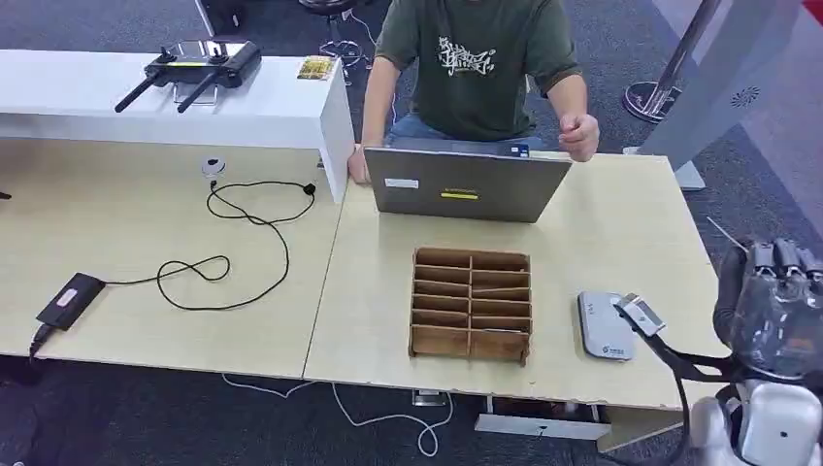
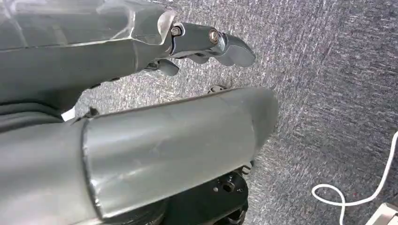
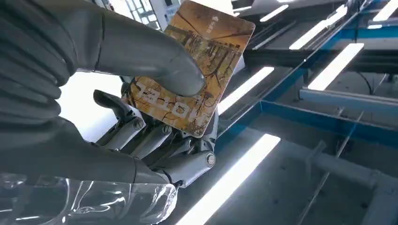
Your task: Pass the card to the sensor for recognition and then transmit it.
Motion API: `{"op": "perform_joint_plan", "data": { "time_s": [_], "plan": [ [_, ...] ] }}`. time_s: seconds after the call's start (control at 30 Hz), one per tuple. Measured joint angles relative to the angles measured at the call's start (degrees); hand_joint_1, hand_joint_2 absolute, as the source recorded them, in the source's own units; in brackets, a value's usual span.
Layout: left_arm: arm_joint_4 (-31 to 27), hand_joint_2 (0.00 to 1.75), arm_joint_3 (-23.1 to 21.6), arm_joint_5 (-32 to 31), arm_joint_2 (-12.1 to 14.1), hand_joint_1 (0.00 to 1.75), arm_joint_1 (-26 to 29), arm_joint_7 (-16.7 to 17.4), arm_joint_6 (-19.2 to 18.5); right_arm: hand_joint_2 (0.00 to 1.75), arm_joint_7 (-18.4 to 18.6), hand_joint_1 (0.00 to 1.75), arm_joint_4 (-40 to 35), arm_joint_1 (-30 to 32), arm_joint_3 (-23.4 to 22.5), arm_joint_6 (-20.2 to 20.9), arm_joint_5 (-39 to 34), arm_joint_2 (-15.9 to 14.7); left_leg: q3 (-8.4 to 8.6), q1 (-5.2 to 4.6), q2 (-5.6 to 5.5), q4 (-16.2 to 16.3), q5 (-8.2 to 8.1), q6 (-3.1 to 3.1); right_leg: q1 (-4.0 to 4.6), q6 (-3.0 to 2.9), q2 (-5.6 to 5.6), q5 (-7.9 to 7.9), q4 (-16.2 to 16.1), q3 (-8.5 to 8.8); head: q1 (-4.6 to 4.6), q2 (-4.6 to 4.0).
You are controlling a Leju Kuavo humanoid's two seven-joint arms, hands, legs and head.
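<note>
Right wrist view shows the right hand (image 3: 141,117) pinching an orange-brown printed plastic card (image 3: 197,70) under its thumb — up in the air; the flat grey sensor pad (image 1: 604,325) is on the table (image 1: 621,233). It should lower the card flat over the pad. Left hand (image 2: 206,44) hangs, fingers loosely apart — holding nothing.

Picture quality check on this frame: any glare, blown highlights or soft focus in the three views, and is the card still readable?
Head view: even light, soft shadows, table sharp. Right wrist view: looks up at ceiling strip lights that blow out to white with halos; the card under the right hand's thumb stays sharp, its large print still readable. Left wrist view: left hand close, a little soft; carpet grainy.
</note>
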Motion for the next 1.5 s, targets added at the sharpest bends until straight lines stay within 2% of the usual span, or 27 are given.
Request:
{"op": "perform_joint_plan", "data": {
  "time_s": [0.23,0.4,0.57,0.63,0.67,0.8,0.97,1.17,1.5],
  "plan": [
    [-0.3,0.00,0.0,-1.2,0.0,0.00,-0.4,0.7,0.0,1.75,2.9,1.75,0.5,-5.3,3.7,0.0,0.0,-0.2,0.00,0.02,0.00,0.0,0.03,-0.02,0.00,-0.01,0.00,0.01,0.0,0.01,0.00,0.00],
    [-0.8,0.00,0.0,-1.9,0.1,0.00,-1.1,1.4,0.0,1.75,8.5,1.75,3.3,-11.5,10.2,0.1,0.0,-2.1,0.02,0.02,0.01,0.0,0.04,-0.02,0.01,-0.02,0.01,0.03,0.0,0.00,0.00,0.00],
    [-1.1,0.00,0.0,-2.9,0.1,0.00,-1.5,1.9,0.0,1.75,18.2,1.75,7.9,-18.9,19.4,0.1,0.0,-4.9,-0.03,0.01,0.01,0.0,0.05,-0.01,0.00,-0.02,0.02,0.04,0.1,0.02,0.00,0.00],
    [-1.1,0.00,0.0,-3.4,0.1,0.00,-1.8,2.4,0.0,1.75,25.7,1.75,11.6,-23.7,26.5,0.1,0.0,-6.7,0.00,-0.01,0.04,0.0,0.09,-0.04,0.00,-0.04,0.06,0.07,0.1,-0.06,-0.02,0.00],
    [-1.2,0.00,0.0,-3.4,0.1,0.00,-2.0,2.4,0.0,1.75,26.8,1.75,12.9,-25.9,29.4,0.1,0.0,-7.3,0.03,0.01,0.07,0.0,0.09,-0.04,0.00,-0.04,0.09,0.07,0.1,-0.03,-0.02,0.00],
    [-1.5,0.00,0.0,-4.3,0.1,0.00,-2.1,2.6,0.0,1.75,29.3,1.75,18.5,-31.8,37.7,0.1,0.0,-7.6,0.02,0.03,0.03,0.0,0.10,-0.06,0.01,-0.04,0.06,0.08,0.1,-0.03,-0.11,0.00],
    [-2.0,0.00,0.0,-5.5,0.1,0.00,-2.4,3.1,0.0,1.75,30.2,1.75,26.3,-38.3,44.9,0.1,0.0,-7.5,-0.01,0.05,-0.01,0.0,0.10,-0.06,0.02,-0.04,0.02,0.07,0.1,-0.03,-0.07,0.00],
    [-2.3,0.00,0.0,-6.8,0.0,0.00,-3.3,4.3,0.0,1.75,31.3,1.75,35.7,-44.2,51.1,0.1,0.0,-6.5,-0.04,0.04,-0.06,0.0,0.13,-0.06,0.02,-0.04,-0.03,0.07,0.1,-0.02,-0.07,0.00],
    [-2.6,0.00,0.0,-8.2,-0.1,0.00,-4.0,5.0,0.0,1.75,31.5,1.75,50.3,-51.7,59.1,0.7,0.0,-2.3,-0.01,0.05,-0.04,0.0,0.14,-0.07,0.02,-0.04,-0.01,0.08,0.1,-0.03,-0.09,0.00]
  ]
}}
